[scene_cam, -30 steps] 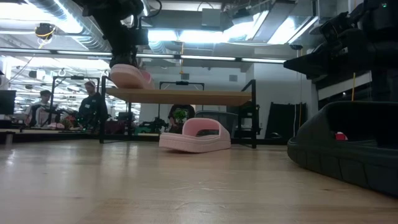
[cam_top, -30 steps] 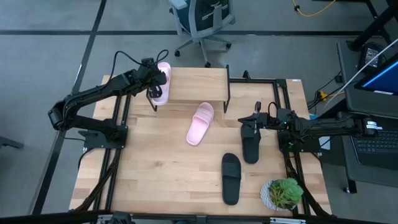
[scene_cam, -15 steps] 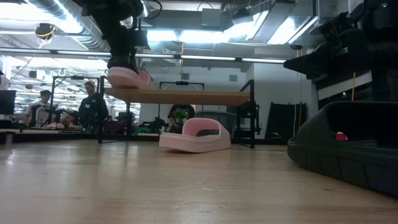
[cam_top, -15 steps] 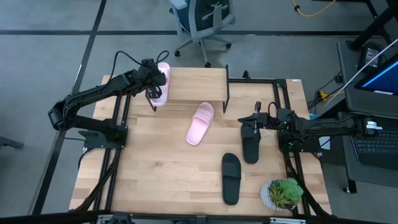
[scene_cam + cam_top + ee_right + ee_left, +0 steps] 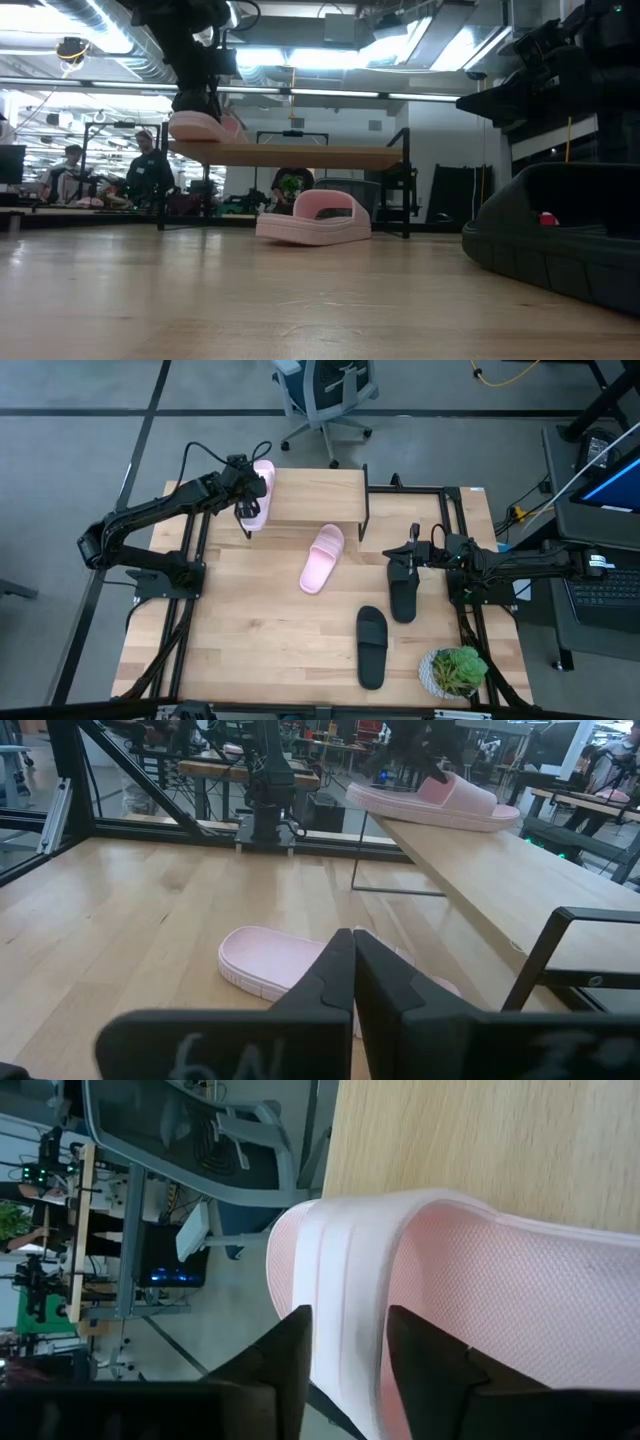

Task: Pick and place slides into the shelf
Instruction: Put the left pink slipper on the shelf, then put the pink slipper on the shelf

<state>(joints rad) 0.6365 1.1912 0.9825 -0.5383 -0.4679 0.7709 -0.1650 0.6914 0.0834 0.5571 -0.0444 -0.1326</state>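
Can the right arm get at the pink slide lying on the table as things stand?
Probably yes. The right gripper sits at a black slide, fingers shut and empty, and the pink slide on the table lies beside it across bare wood. The left gripper is busy with the other pink slide on the shelf.

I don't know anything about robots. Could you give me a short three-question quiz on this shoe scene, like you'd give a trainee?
1. True or false: the left gripper has its fingers on a pink slide at the shelf end.
2. How many black slides lie on the table?
3. Which lies nearer the plant? A: second pink slide. B: black slide.

Key: 1 true. 2 two; the right gripper is over one. 3 B.
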